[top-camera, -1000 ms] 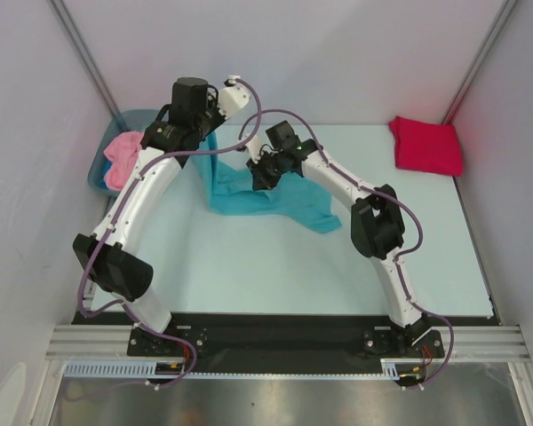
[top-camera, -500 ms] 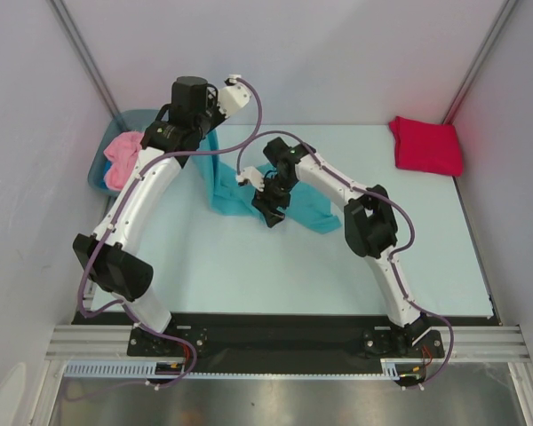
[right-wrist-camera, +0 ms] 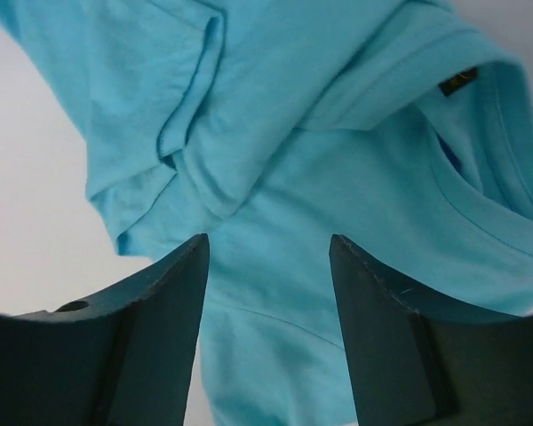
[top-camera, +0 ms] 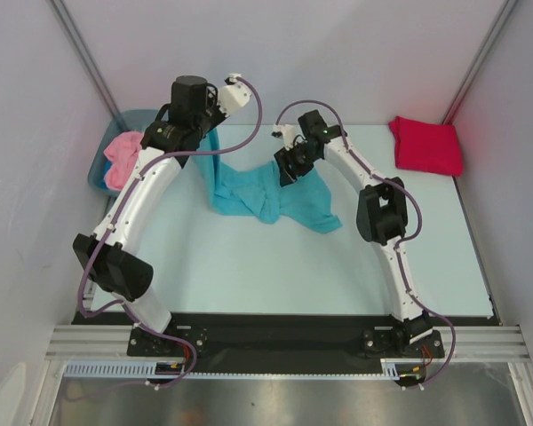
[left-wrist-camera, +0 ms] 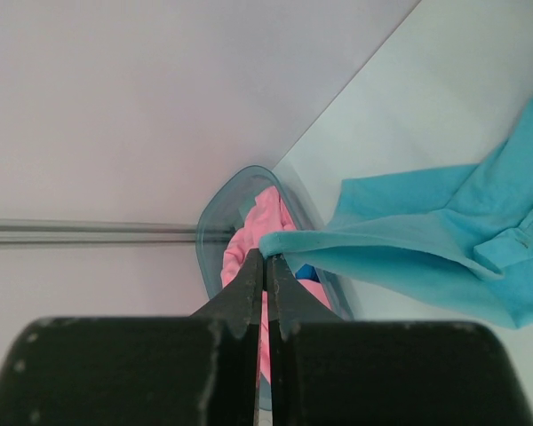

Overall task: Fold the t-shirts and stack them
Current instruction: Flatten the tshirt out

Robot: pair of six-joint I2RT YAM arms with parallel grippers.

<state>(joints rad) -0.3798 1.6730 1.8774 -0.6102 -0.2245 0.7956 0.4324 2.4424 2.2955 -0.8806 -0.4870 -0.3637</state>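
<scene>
The left tool (left-wrist-camera: 265, 262) is clamped on an edge of the turquoise cloth t-shirt (top-camera: 249, 191), holding it above the pale worktop (top-camera: 249, 266). The rest of the shirt lies crumpled under the right tool (right-wrist-camera: 266, 244), whose jaws stand apart just above the cloth, gripping nothing. The folded crimson cloth t-shirt (top-camera: 426, 145) lies in the far right corner. The pink cloth t-shirt (top-camera: 123, 160) sits in the grey-blue plastic tub (top-camera: 140, 115).
</scene>
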